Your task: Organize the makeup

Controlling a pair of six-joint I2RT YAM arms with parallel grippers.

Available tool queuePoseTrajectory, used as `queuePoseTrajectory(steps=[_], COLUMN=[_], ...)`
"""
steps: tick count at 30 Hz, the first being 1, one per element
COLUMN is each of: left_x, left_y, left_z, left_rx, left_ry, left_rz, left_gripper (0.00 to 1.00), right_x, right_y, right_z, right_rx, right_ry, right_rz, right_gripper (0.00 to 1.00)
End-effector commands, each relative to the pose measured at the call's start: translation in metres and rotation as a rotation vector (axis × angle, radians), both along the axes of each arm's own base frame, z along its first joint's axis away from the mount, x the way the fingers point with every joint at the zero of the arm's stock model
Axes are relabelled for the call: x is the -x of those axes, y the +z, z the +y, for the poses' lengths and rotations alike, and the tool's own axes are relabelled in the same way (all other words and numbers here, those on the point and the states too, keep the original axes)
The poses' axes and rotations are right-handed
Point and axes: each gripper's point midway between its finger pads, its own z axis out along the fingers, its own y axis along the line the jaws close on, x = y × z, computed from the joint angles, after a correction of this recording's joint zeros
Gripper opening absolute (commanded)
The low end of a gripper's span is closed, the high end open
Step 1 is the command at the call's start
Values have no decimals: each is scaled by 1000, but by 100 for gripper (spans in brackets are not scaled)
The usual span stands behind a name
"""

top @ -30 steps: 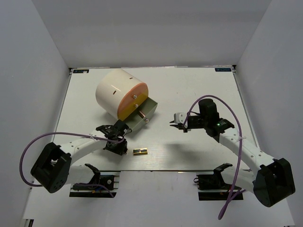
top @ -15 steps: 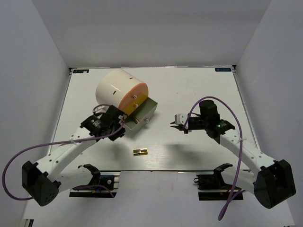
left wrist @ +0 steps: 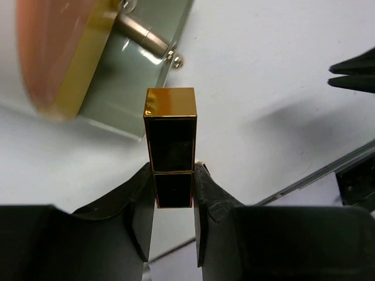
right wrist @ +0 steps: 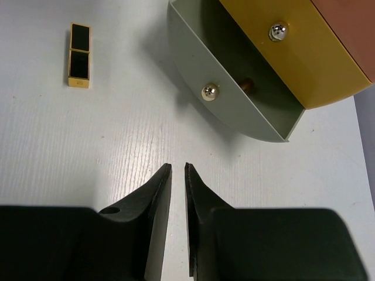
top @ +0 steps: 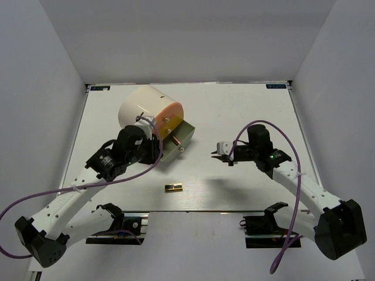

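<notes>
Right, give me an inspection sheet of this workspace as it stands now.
Surface: white table, no spills seen.
Job's things: held case, gold and black, sticking out of the left gripper near the open drawer of the cream organizer; loose case lying flat on the table.
Clutter: nothing seen.
Grippers: left gripper shut on the held case; right gripper fingers slightly parted, empty, above the table.
Cables: purple cable looping along each arm.
Surroundings: plain pale walls on three sides.

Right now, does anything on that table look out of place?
One gold-and-black case lies alone on the table, apart from the open drawer of the cream cylinder; a second case is pinched in the left fingers. Nothing looks spilled or broken.
</notes>
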Motion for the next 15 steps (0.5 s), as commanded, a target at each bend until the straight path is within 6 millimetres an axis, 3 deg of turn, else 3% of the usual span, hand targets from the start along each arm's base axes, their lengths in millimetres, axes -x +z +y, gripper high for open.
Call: queuePoseTrajectory(steps=[1, 3, 7, 10, 15], left_x=[-18, -30, -57, -73, -87], left_y=[33, 32, 3, -5, -18], left_z=[-26, -27, -25, -22, -14], left_rx=[-19, -73, -224, -280, -343], left_ry=[-224, -234, -215, -182, -119], left_rz=[-209, -227, -192, -206, -207], left_gripper=[2, 2, 3, 5, 17], right_x=[-1, -2, -3, -2, -4], right_y=[8, 9, 9, 7, 5], right_z=[0, -1, -4, -6, -9], right_rx=[-23, -24, -21, -18, -19], right_ry=[1, -3, -17, -21, -35], right_rz=[-30, -36, -39, -36, -33], right_gripper=[21, 21, 21, 21, 24])
